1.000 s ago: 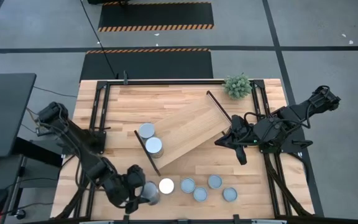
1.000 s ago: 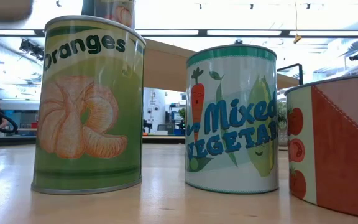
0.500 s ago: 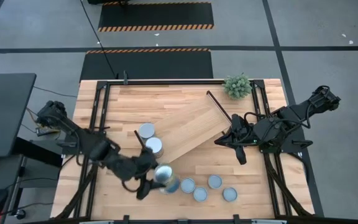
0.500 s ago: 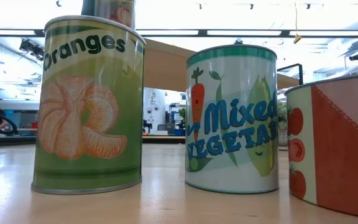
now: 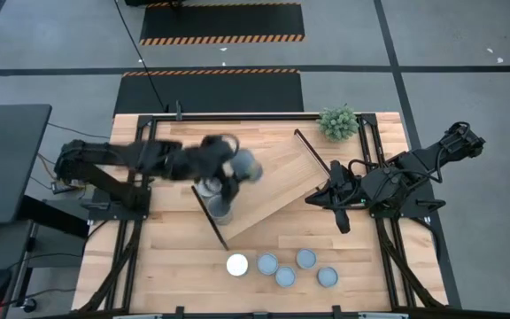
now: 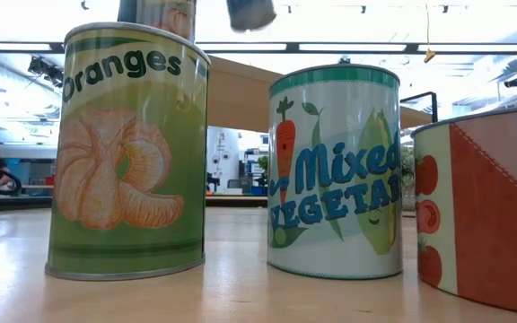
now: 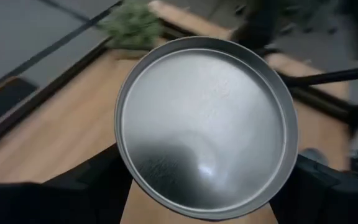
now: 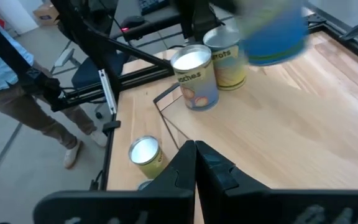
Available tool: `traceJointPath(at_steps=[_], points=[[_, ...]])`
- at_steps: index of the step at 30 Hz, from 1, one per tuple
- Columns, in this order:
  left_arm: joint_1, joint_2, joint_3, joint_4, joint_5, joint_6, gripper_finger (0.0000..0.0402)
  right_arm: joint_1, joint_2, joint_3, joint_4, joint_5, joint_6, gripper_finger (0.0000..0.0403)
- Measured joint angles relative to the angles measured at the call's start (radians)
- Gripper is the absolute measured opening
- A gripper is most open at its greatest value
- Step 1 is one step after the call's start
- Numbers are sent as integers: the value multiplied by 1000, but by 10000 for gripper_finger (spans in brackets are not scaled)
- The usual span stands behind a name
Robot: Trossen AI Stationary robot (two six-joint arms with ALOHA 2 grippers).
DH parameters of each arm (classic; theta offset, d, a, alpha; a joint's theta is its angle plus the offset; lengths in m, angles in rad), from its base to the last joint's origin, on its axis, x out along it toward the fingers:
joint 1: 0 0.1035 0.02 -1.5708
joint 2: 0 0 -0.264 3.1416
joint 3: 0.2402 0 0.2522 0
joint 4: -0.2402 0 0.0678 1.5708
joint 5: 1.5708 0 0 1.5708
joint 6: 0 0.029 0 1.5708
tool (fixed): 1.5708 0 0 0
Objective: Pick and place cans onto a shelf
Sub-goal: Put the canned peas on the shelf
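My left gripper (image 5: 237, 168) is shut on a blue-sided can (image 7: 207, 124), held in the air over the left half of the light-wood shelf (image 5: 277, 182). The can also shows blurred in the right wrist view (image 8: 272, 34) and at the top of the low view (image 6: 251, 13). Two cans (image 5: 220, 210) stand on the shelf's left end, partly under my left arm. One white-topped can (image 5: 237, 264) and several blue-grey-topped cans (image 5: 285, 276) stand on the table near its front edge. My right gripper (image 8: 194, 165) is shut and empty by the table's right side. My left gripper pinches the can's round side wall (image 7: 124, 155) between its two fingers, one finger (image 7: 101, 183) on each side. The can's silvery round end faces the wrist camera. The can is lifted clear, above the shelf.
A small green plant (image 5: 338, 121) stands at the table's far right. Black frame rails (image 5: 140, 159) run along the table's sides. Close to the low camera stand an Oranges can (image 6: 128, 148), a Mixed Vegetables can (image 6: 335, 170) and a tomato can (image 6: 483, 206). A person (image 8: 17, 81) stands beyond the table.
My left gripper has lifted a can from the table's near left and carried it up and toward the far edge, to above the shelf's left half. The can is now clear of the table. The other cans have stayed in place.
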Motion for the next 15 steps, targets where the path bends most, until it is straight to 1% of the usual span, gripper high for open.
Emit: traceJointPath(at_steps=[3, 6, 11, 15], points=[[91, 24, -2, -72, 71, 20, 306, 0, 0, 0, 15, 0, -11, 10], [147, 53, -2, -100, 140, 64, 306, 0, 0, 0, 17, 0, -22, 10], [176, 106, -2, -122, 248, 114, 306, -9, 0, 0, 26, -1, -28, 10], [178, 137, -2, -145, 304, 123, 306, -20, 0, 0, 29, -4, -28, 10]])
